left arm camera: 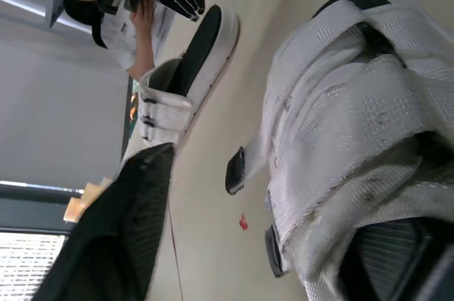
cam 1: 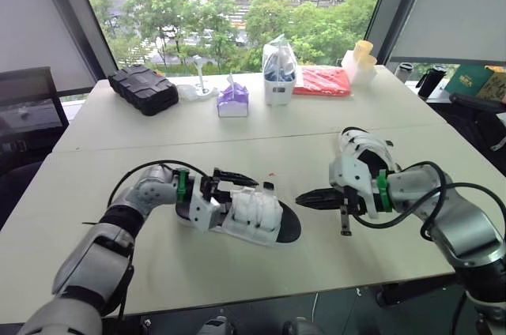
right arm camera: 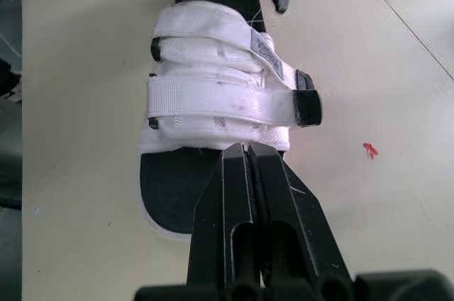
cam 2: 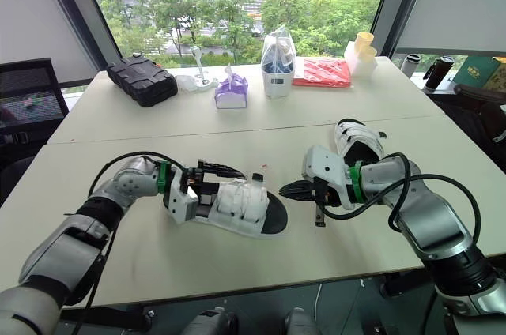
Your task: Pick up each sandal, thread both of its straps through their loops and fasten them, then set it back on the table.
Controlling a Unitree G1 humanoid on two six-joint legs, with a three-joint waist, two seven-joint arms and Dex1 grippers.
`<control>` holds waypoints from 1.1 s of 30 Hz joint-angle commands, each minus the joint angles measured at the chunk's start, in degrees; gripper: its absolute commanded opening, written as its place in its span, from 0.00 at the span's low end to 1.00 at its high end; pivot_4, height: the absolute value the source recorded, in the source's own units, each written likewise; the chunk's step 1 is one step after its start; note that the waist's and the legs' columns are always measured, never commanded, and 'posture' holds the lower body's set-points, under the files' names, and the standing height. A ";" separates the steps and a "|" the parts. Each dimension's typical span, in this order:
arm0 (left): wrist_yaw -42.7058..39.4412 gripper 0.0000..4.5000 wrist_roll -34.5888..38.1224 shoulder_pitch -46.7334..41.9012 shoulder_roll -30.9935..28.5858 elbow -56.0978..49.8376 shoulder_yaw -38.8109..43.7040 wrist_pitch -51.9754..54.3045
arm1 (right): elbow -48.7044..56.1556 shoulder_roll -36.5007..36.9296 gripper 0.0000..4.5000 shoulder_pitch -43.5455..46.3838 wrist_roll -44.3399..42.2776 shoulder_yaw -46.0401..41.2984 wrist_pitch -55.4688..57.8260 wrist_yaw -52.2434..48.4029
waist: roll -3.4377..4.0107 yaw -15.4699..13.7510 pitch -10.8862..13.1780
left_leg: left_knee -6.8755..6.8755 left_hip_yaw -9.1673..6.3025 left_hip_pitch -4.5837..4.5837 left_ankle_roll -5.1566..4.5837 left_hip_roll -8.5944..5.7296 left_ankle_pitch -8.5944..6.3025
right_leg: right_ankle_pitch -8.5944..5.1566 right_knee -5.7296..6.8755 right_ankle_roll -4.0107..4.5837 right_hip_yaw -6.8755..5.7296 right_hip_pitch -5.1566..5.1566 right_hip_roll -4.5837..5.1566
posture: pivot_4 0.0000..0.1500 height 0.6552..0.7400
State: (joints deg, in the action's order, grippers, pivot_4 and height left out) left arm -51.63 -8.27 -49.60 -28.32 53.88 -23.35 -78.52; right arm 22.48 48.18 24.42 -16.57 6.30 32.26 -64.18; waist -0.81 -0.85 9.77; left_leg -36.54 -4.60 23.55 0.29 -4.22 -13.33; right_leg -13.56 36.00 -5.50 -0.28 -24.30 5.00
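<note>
Right gripper (cam 1: 304,198) is closed tight on nothing, and its tip points left at the toe of the near sandal (cam 1: 257,216), just beside it. That sandal lies long-ways left to right, heel at the left gripper (cam 1: 224,183). Just past the right wrist sits the other sandal (cam 1: 360,149), with open table (cam 1: 237,126) beyond. From the left wrist, its fingers (left arm camera: 120,244) stand apart, bare table between one and the sandal. From the right wrist, both straps (right arm camera: 213,99) look done up
</note>
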 commanded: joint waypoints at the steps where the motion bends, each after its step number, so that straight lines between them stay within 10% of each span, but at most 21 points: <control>1: 1.73 0.34 0.90 -2.31 0.88 0.65 0.02 -0.65 | 2.49 0.79 0.00 -0.59 -0.72 -1.94 -0.15 1.36 | -0.02 0.07 0.01 | -0.03 0.00 0.01 -0.01 0.00 -0.01 | 0.01 0.00 -0.02 0.00 0.00 0.00 | 1.00 1.00; 5: 2.45 0.00 0.62 -3.03 1.43 1.83 0.01 -0.52 | 2.81 1.21 0.00 -1.57 -1.00 -2.20 -0.48 1.84 | -0.03 0.26 0.02 | -0.03 0.00 0.01 -0.02 0.03 -0.01 | 0.02 0.03 -0.04 0.01 -0.01 -0.02 | 1.00 1.00; 19: 42.90 0.00 -33.83 -14.84 2.87 4.79 -2.89 44.78 | 2.35 0.08 0.00 -0.98 -0.59 -0.42 -1.42 3.78 | -0.15 0.17 0.10 | -0.46 -0.03 0.04 -0.15 0.04 -0.09 | 0.10 0.14 -0.32 -0.02 0.19 -0.22 | 1.00 1.00; 31: 49.20 0.00 -34.18 -16.63 13.80 9.37 -3.78 69.08 | 0.94 -0.17 0.00 0.92 0.08 1.33 -2.37 3.38 | -0.19 -0.02 0.12 | -0.56 -0.05 0.14 -0.17 0.01 -0.10 | 0.09 0.14 -0.39 0.00 0.17 -0.19 | 1.00 1.00; 33: 48.03 0.19 -33.20 -16.42 14.86 10.01 -3.61 70.64 | 0.67 -0.13 0.00 1.32 0.09 1.48 -2.46 3.16 | -0.19 -0.03 0.12 | -0.57 -0.06 0.14 -0.17 0.01 -0.10 | 0.10 0.15 -0.39 0.00 0.16 -0.19 | 1.00 1.00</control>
State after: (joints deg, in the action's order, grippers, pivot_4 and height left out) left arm -3.16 -42.93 -64.56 -13.89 63.94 -27.73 -8.90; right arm 22.74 47.79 24.58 -16.49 8.44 30.73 -60.80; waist -1.00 -0.89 9.89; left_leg -37.11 -4.66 23.69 0.12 -4.21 -13.43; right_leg -13.46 36.16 -5.89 -0.29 -24.14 4.81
